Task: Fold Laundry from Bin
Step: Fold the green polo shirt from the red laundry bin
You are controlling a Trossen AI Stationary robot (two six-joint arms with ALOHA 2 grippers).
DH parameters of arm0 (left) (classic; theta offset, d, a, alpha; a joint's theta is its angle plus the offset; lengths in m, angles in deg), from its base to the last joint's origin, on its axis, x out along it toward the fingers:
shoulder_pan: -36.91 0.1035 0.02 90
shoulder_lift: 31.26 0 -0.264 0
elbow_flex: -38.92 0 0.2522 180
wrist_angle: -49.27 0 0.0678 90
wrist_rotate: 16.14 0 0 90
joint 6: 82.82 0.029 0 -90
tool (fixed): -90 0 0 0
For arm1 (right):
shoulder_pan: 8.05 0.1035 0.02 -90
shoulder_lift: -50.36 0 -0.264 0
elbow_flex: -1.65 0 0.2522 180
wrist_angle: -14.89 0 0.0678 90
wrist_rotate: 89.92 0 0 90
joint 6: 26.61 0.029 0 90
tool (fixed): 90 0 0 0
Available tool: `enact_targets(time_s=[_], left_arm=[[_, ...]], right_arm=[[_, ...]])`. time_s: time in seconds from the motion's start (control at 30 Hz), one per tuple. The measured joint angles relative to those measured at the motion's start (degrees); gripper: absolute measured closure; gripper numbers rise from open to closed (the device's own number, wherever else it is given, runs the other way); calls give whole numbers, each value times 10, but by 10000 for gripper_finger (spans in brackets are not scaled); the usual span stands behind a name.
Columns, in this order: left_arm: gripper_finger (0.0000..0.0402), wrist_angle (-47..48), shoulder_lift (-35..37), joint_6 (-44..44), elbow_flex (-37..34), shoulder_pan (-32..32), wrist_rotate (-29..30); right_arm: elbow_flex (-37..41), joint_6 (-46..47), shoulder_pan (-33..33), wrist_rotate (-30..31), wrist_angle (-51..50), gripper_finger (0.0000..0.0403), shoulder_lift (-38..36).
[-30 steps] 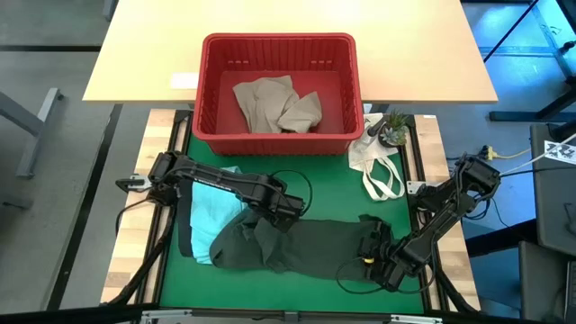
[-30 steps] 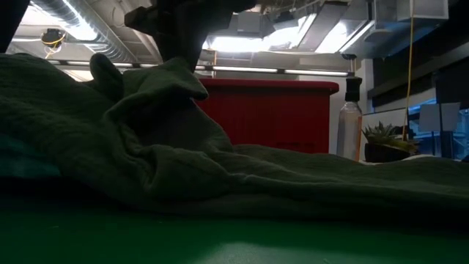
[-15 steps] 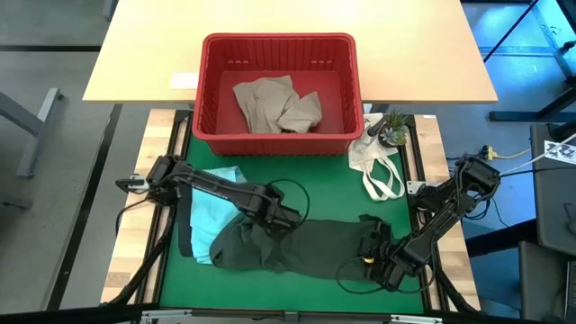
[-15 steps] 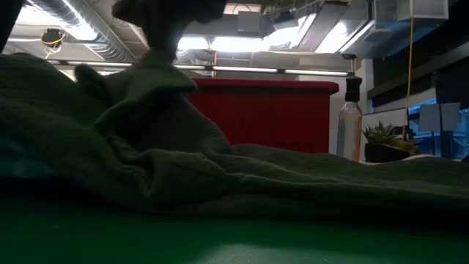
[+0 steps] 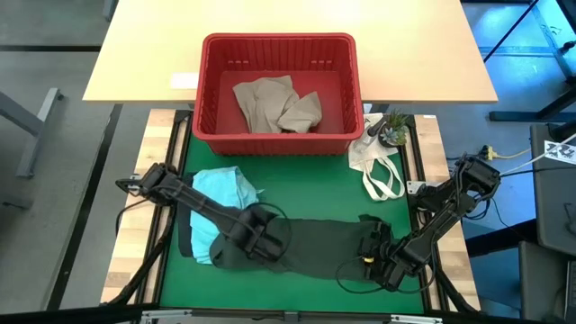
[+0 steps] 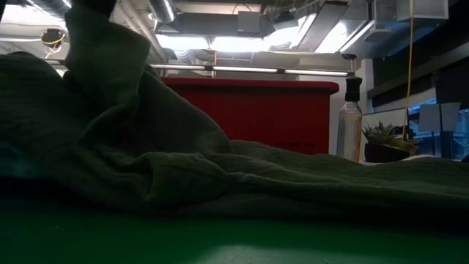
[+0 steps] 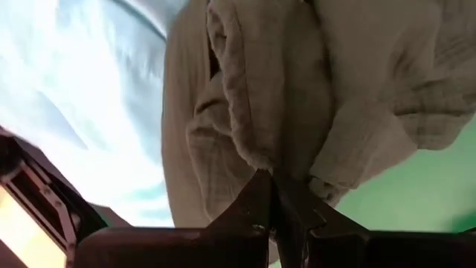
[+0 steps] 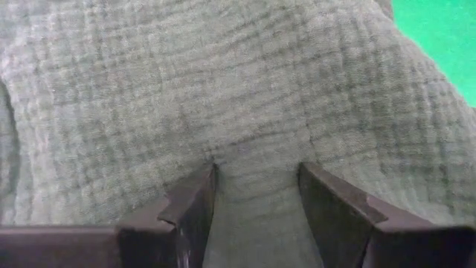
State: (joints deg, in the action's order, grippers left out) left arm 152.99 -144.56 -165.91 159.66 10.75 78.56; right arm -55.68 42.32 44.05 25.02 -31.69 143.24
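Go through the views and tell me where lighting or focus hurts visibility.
Low view: bright ceiling lights backlight the olive garment, leaving it nearly black. Left wrist view: cloth close to the lens looks soft and washed pale. Right wrist view: weave sharp, evenly lit. High view: even light, bin clear.

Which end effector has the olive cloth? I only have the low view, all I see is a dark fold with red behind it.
Observer: The left end effector is shut on the olive garment, pinching a fold at its left end.
Operator: And the right one?
Observer: The right end effector sits on the garment's right end, fingers apart with cloth lying flat between them.
Operator: Anything under the olive piece?
Observer: The teal garment lies under its left edge, on top of a dark folded garment.
Operator: Bin empty?
Observer: No, the red bin holds a beige garment.
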Motion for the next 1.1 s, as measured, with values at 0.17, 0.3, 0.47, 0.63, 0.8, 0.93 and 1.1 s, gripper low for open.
enact_targets(time_s=[0.17,0.3,0.47,0.63,0.8,0.93,1.1], left_arm=[[401,0,0,-38,0,-21,-12],[401,1,0,-53,0,-36,-27],[401,1,0,-96,0,-47,28],[401,1,0,-86,0,-44,49],[401,1,0,-49,0,-42,70],[401,1,0,-35,0,-38,73],[401,1,0,-2,0,-21,80]], right_arm=[[0,0,0,0,0,205,0],[0,0,0,0,0,205,0],[0,0,0,0,0,205,0],[0,18,0,-1,-4,205,0],[0,29,0,-1,-16,205,0],[1,27,0,-16,-22,205,-10],[2,28,0,-35,-50,205,-23]])
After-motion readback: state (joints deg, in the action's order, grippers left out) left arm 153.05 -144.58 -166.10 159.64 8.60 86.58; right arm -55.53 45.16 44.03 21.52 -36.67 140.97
